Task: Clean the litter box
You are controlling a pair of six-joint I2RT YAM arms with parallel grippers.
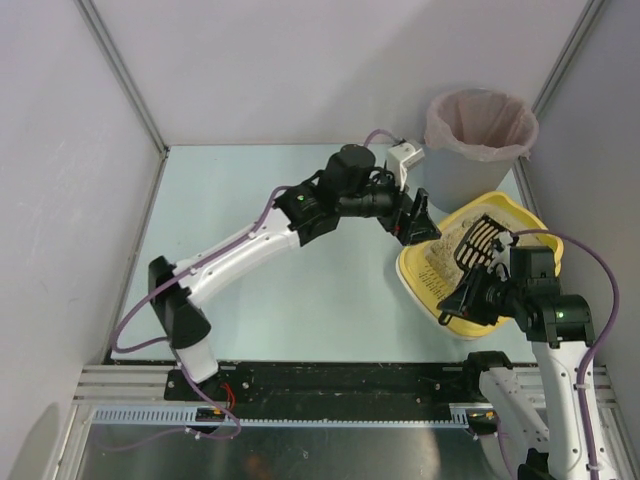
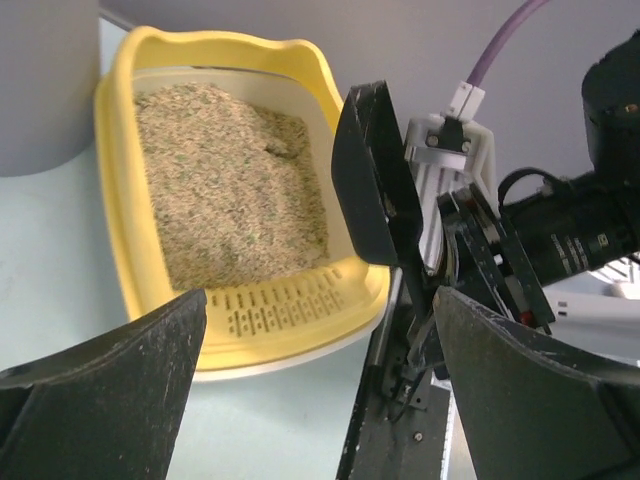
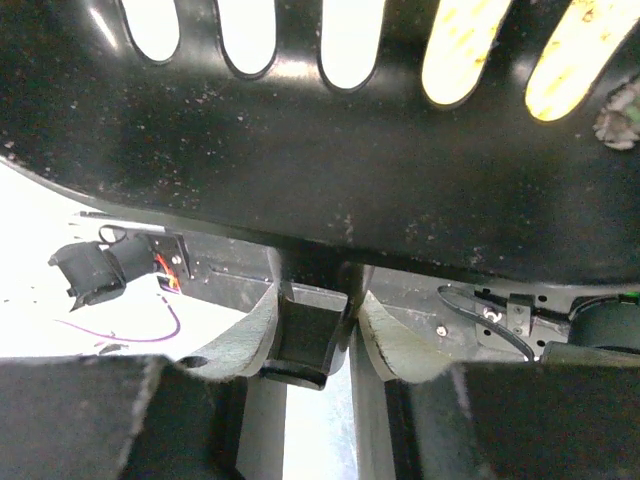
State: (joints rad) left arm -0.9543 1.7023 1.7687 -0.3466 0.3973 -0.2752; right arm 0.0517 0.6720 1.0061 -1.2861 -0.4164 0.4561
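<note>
My right claw (image 3: 310, 338) is pinched on the handle of the black slotted scoop (image 3: 300, 150), held over the yellow litter box (image 2: 118, 200), which sits at the table's (image 1: 280, 300) right, just beside the grey bin (image 1: 452, 178). My left claw (image 2: 320, 305) is spread near the box's rim, seemingly not touching it.

You were working in a lab test cell: plain white panel walls (image 1: 300, 60) in metal framing (image 1: 120, 70) boxed in a pale table (image 1: 260, 310), with aluminium rails (image 1: 130, 385) along its near edge.
</note>
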